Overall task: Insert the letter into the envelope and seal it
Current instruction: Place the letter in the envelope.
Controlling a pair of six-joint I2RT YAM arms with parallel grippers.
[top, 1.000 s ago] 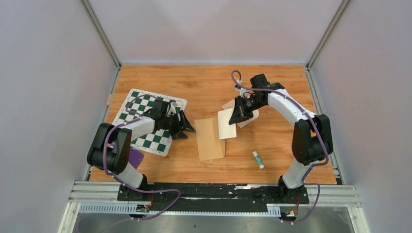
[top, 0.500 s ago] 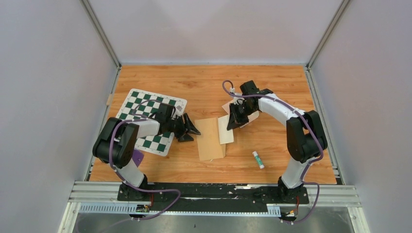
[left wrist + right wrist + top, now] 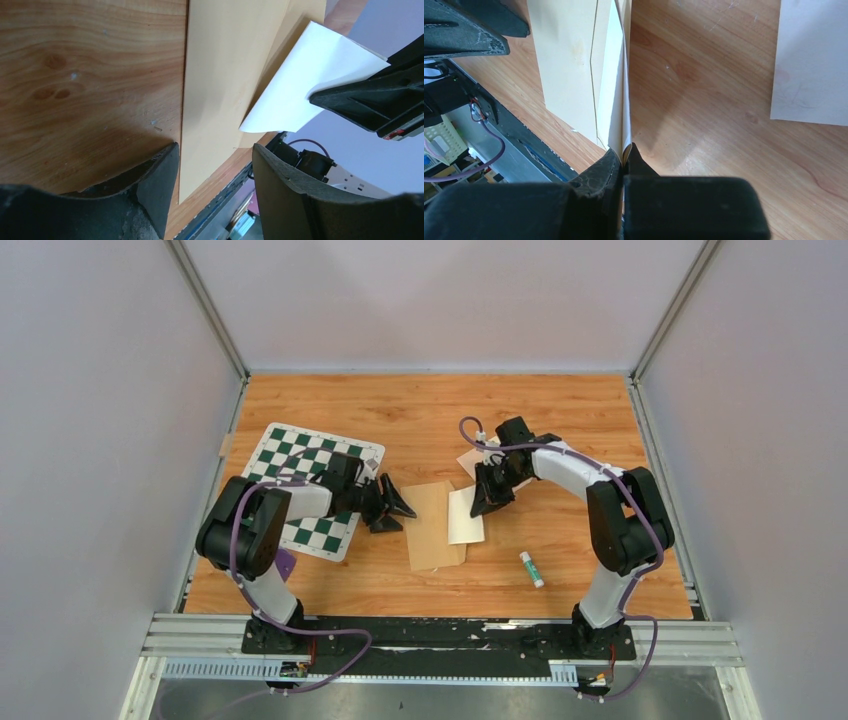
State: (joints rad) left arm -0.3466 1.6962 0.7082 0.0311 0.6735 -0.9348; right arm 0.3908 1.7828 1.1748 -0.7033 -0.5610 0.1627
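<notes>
Over at the middle of the counter (image 3: 560,420), your right end effector (image 3: 487,502) has come down and tucked inward in the last second. The letter (image 3: 466,516) it's clamped shut on by 1 edge now lies lower, with its free end lapping onto the right side of the envelope (image 3: 430,535). Your left end effector (image 3: 400,508) has shifted only slightly at the envelope's left edge. Its jaws have narrowed a touch but stand fairly wide with nothing in them, and its wrist view shows the envelope's near corner sitting between them. So I'd say you're lining up the insertion: the letter touches the envelope but doesn't look to be inside, and I can't tell where the opening or flap sits. My guess is the left side needs to pin or lift the envelope before the sheet can slide in. Sealing's a long way off, with the glue stick (image 3: 531,569) lying untouched well to the right.
</notes>
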